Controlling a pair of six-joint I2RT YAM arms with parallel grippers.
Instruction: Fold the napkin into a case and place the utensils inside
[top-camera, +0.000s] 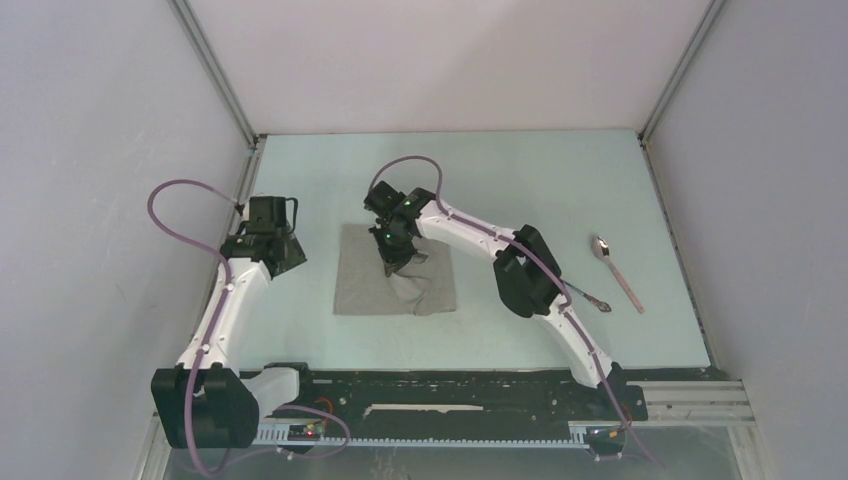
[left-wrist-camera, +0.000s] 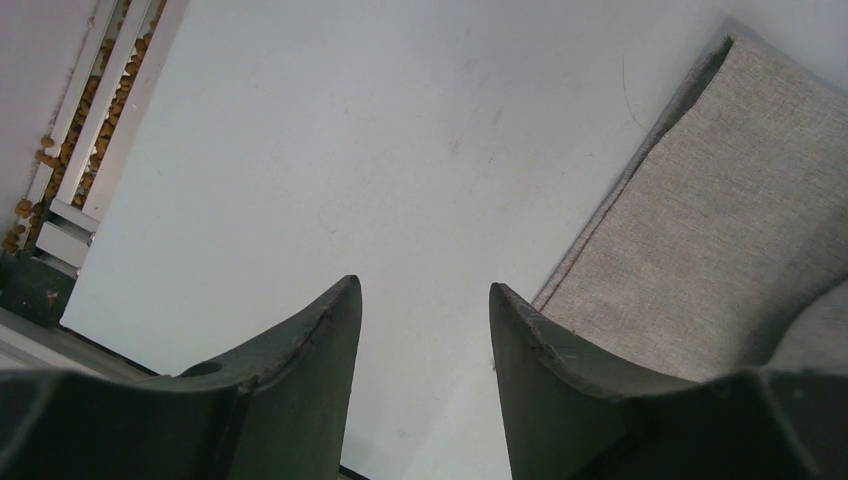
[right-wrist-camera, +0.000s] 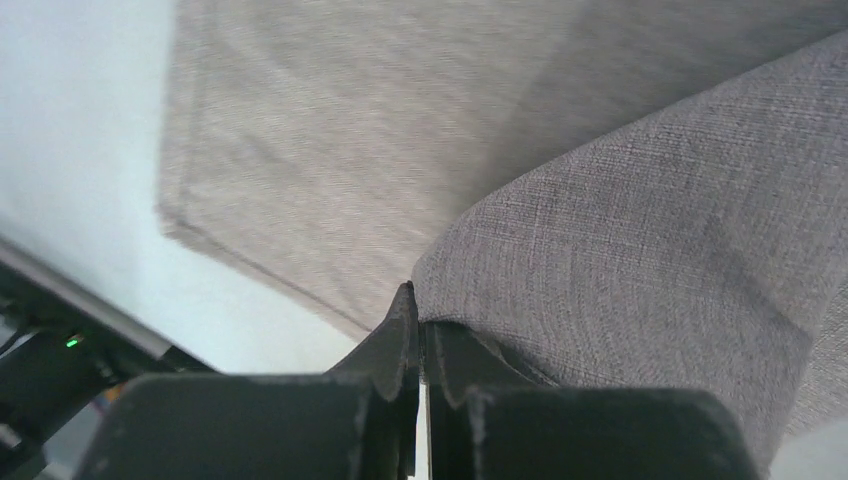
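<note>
Napkin (top-camera: 365, 280) fold pinched tight in right gripper (right-wrist-camera: 418, 305), left gripper (left-wrist-camera: 424, 290) parted and empty beside napkin's left edge, spoon (top-camera: 617, 272) well to its right

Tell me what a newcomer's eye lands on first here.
The right gripper pinches a raised fold of the napkin at the middle of the table. The left gripper hangs open beside the napkin's left edge, and a spoon lies on the right side.
</note>
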